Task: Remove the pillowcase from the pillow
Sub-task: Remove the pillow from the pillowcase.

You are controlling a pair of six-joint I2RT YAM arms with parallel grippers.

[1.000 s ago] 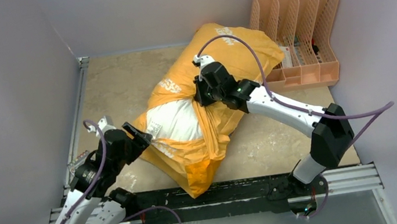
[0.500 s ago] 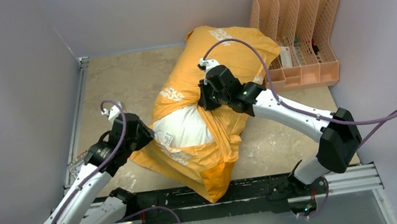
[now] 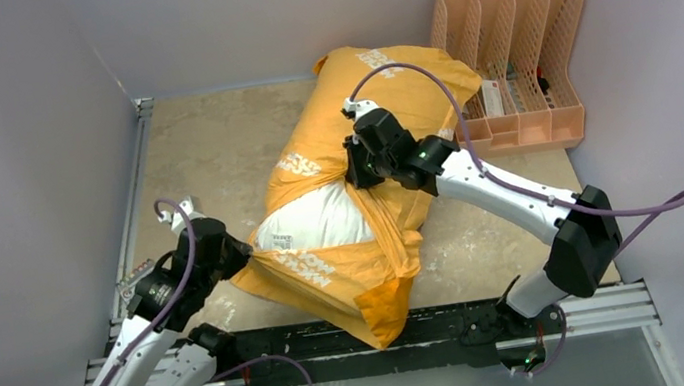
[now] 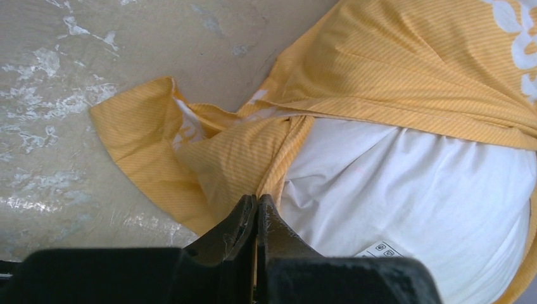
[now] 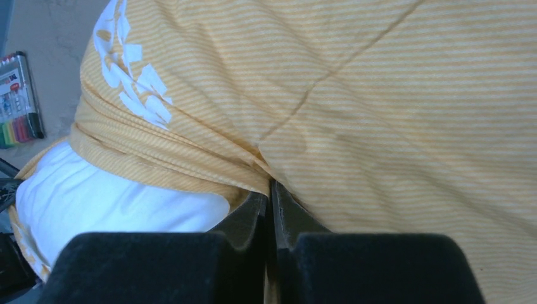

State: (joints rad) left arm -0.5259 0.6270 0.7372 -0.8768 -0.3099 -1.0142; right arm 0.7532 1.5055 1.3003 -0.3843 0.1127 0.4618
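The pillow lay diagonally from the table's near edge toward its far right corner, bared where the pillowcase gaped. The right gripper pinched the case's bunched middle, seemingly to anchor it. The left gripper pinched the hem, likely to peel. A second earlier its fingers stood spread, off the cloth.

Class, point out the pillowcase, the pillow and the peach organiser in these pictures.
pillowcase [image 3: 409,103], top external view, far orange end.
pillow [image 3: 312,225], top external view, exposed white patch.
peach organiser [image 3: 527,135], top external view, front base.
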